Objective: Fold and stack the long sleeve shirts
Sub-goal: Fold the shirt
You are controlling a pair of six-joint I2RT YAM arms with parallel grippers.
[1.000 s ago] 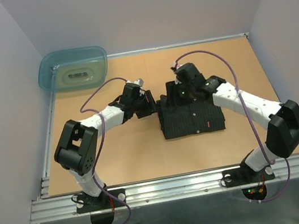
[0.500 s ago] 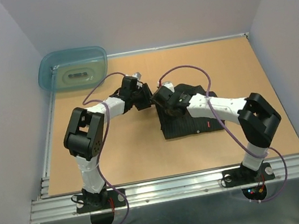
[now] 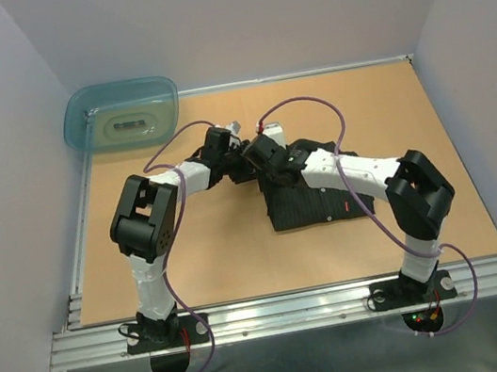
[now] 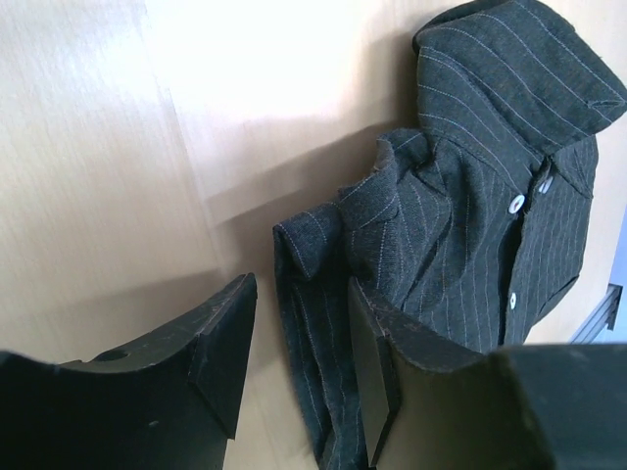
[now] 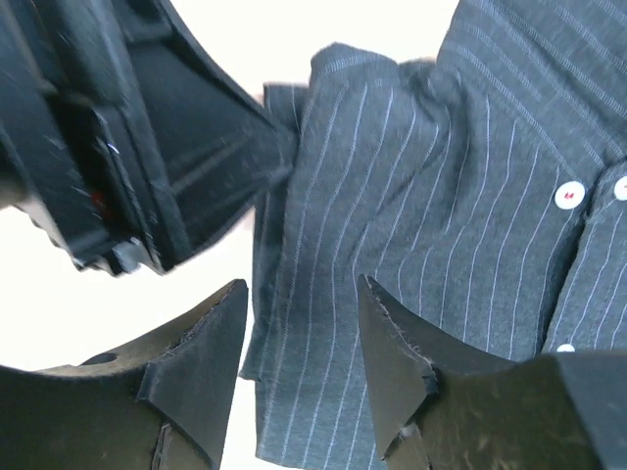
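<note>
Together, left pincer [image 4: 299, 294] and right pincer [image 5: 304, 289], jaws apart, astride edge of shirt [image 4: 470, 225]

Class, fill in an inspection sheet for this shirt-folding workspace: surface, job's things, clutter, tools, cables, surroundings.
Surface: tan table, no spills seen.
Job's things: one dark pinstriped shirt, folded, buttons up, collar toward the far side; no stack seen.
Clutter: teal plastic tub at the far left corner, apart from the shirt.
Tools: left tool and right tool both open and close together, each straddling the folded cloth at the shirt's far left corner.
Cables: purple cables loop along both arms; no snag seen.
Surroundings: pale walls on three sides; metal rail at the near edge.
</note>
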